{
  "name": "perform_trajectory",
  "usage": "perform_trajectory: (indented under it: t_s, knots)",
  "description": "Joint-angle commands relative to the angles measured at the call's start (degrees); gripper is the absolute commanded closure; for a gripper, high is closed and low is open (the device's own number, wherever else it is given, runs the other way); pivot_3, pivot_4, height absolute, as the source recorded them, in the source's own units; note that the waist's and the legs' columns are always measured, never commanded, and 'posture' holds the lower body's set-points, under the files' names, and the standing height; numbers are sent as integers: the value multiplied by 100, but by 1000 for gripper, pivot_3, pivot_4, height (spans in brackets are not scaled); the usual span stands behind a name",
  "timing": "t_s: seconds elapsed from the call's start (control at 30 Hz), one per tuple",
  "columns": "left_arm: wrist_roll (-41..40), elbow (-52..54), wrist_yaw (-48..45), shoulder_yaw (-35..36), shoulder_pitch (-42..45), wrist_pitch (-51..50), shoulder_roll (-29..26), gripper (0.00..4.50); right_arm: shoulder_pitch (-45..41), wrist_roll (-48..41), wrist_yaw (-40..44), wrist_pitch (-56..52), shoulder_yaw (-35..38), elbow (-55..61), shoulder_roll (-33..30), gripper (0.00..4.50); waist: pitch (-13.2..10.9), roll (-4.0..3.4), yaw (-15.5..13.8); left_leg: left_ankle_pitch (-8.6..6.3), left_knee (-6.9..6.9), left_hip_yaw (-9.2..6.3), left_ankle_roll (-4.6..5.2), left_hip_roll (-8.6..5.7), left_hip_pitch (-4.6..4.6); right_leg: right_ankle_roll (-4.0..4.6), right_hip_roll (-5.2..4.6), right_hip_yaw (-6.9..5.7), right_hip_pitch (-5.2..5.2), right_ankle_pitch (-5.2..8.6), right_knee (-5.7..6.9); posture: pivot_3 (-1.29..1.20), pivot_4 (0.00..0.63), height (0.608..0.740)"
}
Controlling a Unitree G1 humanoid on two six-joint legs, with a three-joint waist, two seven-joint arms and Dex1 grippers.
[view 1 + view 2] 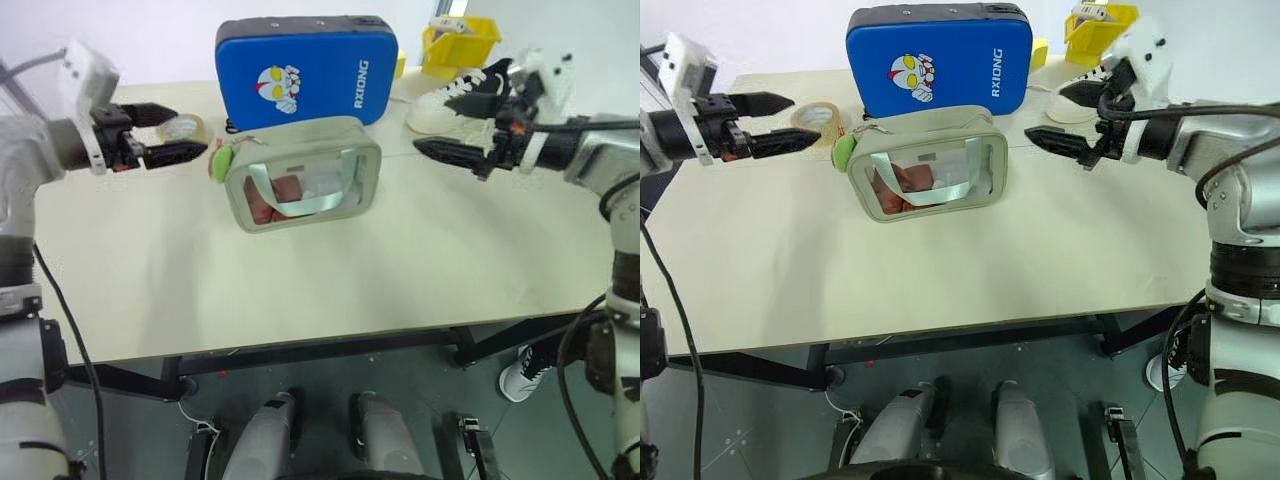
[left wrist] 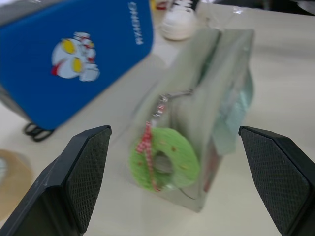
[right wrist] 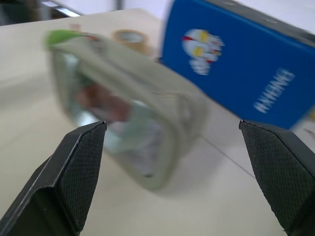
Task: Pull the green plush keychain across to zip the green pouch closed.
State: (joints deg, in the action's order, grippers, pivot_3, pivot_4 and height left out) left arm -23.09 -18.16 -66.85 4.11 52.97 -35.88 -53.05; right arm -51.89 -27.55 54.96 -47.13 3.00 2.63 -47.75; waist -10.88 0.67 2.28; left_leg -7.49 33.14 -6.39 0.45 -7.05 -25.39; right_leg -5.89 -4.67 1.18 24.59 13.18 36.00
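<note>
The green pouch (image 1: 302, 172) stands on its edge mid-table, its clear window and strap handle facing me. The green plush keychain (image 1: 220, 160) hangs on a short chain at the pouch's left end, round and lime green with a red-and-white ribbon (image 2: 165, 157). My left gripper (image 1: 190, 132) is open and hovers just left of the keychain, pointing at it without touching. My right gripper (image 1: 1044, 112) is open too, held off the pouch's right end with a gap between. Both hold nothing.
A blue hard case (image 1: 305, 68) with a cartoon face stands right behind the pouch. A tan tape roll (image 1: 180, 128) lies behind my left gripper. A white shoe (image 1: 450, 105) and a yellow bin (image 1: 460, 40) sit at the back right. The table's front edge (image 1: 300, 345) is near me.
</note>
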Motion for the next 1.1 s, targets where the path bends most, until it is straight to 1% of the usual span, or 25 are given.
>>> perform_trajectory:
  t_s: [0.03,0.13,0.4,0.43,0.5,0.57,0.7,0.77,0.83,0.9,1.03,1.1]
  knots:
    - [73,-102,10,108,176,107,-101,73,-213,28,15,35,-85,-3,44,0,0,0,2,0,1,1,0,-2,-3,0,-2,2,3,0,0,0,150,740]
    - [68,-112,171,208,139,120,-75,73,-259,96,9,126,-159,-98,90,0,0,0,-1,0,0,4,0,-3,-10,-1,-2,8,13,-1,2,0,150,740]
    - [13,100,218,289,-44,165,-135,73,-432,294,5,379,-276,-346,205,0,0,0,-2,0,0,5,0,-3,-14,-12,-1,9,20,-7,7,0,150,740]
    - [5,123,276,308,-35,133,-118,73,-499,331,9,441,-327,-412,264,0,0,0,-1,0,0,5,0,-3,-14,-12,-1,9,20,-7,7,0,150,740]
    - [15,290,354,312,-149,135,-88,73,-801,478,-31,693,-533,-735,588,0,0,0,24,0,-1,5,0,-2,-14,-12,0,9,21,-7,7,0,150,740]
    - [-214,664,455,467,-299,-184,-43,73,-1168,658,64,984,-826,-1131,999,0,-1,-2,66,1,-1,13,0,-2,-9,-14,1,13,24,-9,13,0,150,740]
    - [-633,1231,608,750,-488,-723,-30,73,-1596,908,263,1375,-1086,-1755,1473,0,-1,-2,45,3,-5,11,-2,0,-9,-22,8,15,29,-13,18,0,150,740]
    - [-812,1591,805,938,-684,-909,21,73,-1874,1153,388,1824,-1317,-2402,1825,0,-2,-2,25,3,-6,11,-1,-1,-10,-22,9,13,30,-14,18,0,150,740]
    - [-926,1909,1045,1126,-1003,-1035,123,73,-2105,1631,489,2537,-1697,-3307,2157,0,-1,-2,31,3,-5,11,-2,-2,-8,-22,9,13,27,-15,19,0,150,740]
    - [-980,2143,1233,1234,-1244,-1114,170,73,-2256,2081,589,3201,-1978,-4072,2323,0,-1,-2,26,5,-5,10,-6,-2,3,-21,11,12,17,-15,21,0,150,740]
    - [-1160,2508,1498,1411,-1519,-1282,186,73,-2470,2588,869,4066,-2242,-4962,2459,0,-2,0,1,10,-5,3,-16,-6,1,-19,13,8,18,-17,22,0,150,740]
    - [-1232,2638,1583,1452,-1611,-1323,188,0,-2543,2725,971,4362,-2247,-5223,2505,526,-2,0,13,10,-6,3,-16,-7,0,-20,13,8,18,-17,22,0,150,740]
